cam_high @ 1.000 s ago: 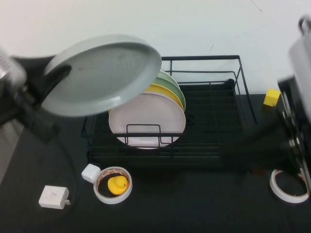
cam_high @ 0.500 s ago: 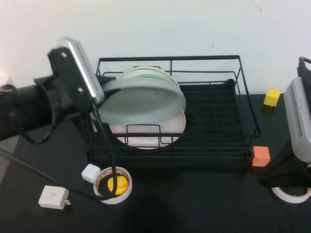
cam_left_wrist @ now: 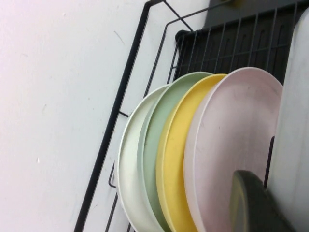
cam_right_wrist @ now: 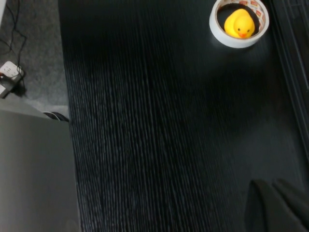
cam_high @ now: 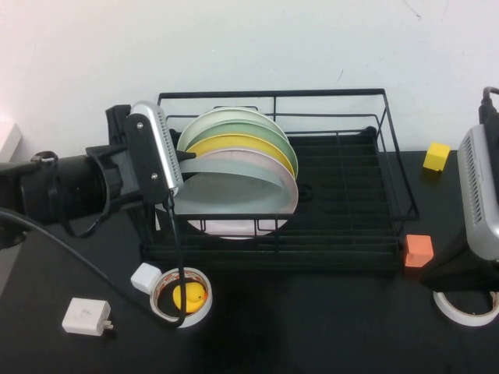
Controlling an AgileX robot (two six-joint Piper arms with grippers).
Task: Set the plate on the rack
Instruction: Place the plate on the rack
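The pale grey-blue plate (cam_high: 234,191) leans tilted inside the black wire rack (cam_high: 351,195), just in front of the pink plate (cam_high: 234,227). My left gripper (cam_high: 183,160) is shut on its left rim, at the rack's left side. In the left wrist view the plate (cam_left_wrist: 294,121) fills one edge, one finger (cam_left_wrist: 251,203) lies against it, and the pink (cam_left_wrist: 231,140), yellow (cam_left_wrist: 176,164) and green (cam_left_wrist: 154,154) plates stand behind within the rack's wires (cam_left_wrist: 130,72). My right gripper (cam_right_wrist: 276,195) is shut and empty, high over the table at the far right.
A tape roll holding a yellow duck (cam_high: 185,296) sits in front of the rack and also shows in the right wrist view (cam_right_wrist: 240,21). A white charger (cam_high: 86,315) and white cube (cam_high: 145,276) lie front left. An orange block (cam_high: 419,249), yellow block (cam_high: 436,156) and another tape roll (cam_high: 464,308) lie right.
My left arm has swung the plate down from high on the left into the rack, in front of the pink plate. My right arm has drawn back to the right edge.
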